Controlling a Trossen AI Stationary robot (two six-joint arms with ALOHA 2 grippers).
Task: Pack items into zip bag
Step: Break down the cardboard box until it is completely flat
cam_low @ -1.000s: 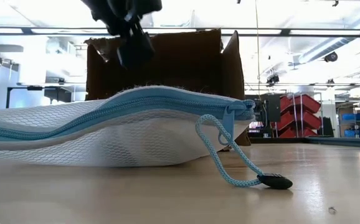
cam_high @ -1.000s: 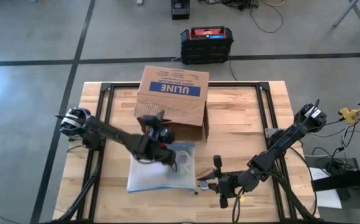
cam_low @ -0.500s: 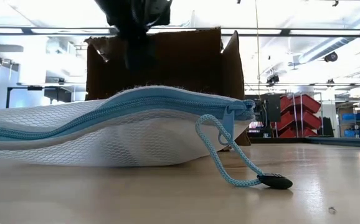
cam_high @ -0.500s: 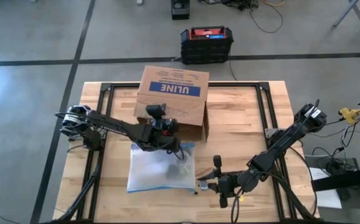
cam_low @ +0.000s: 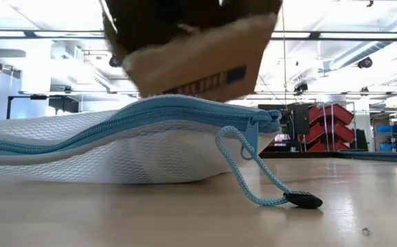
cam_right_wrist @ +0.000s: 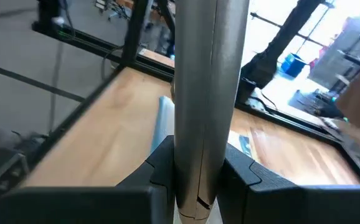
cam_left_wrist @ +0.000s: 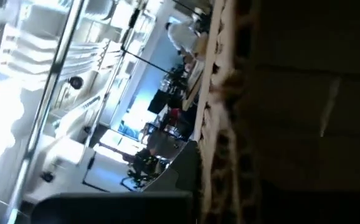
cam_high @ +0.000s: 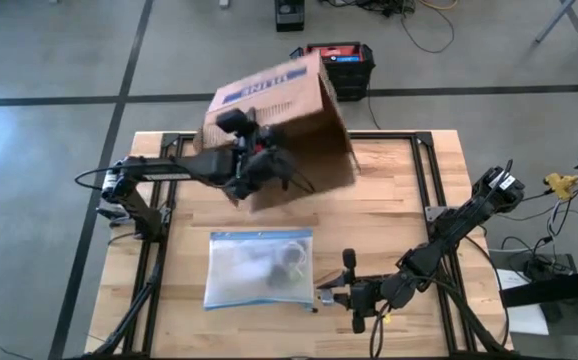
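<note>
Over on the left, the left gripper (cam_high: pixel 254 165) has its jaws clamped on the cardboard box (cam_high: pixel 279 125), which hangs tilted above the far side of the table (cam_high: pixel 389 200). The zip bag (cam_high: pixel 259 268) lies flat nearer, dark and pale items (cam_high: pixel 287 262) inside. At the near right, the right gripper (cam_high: pixel 327 297) is held up beside the bag.

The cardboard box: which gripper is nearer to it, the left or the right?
Left. The left gripper is shut on the cardboard box, lifted and tilted. The right gripper is held up beside the zip bag, far from the box.
</note>
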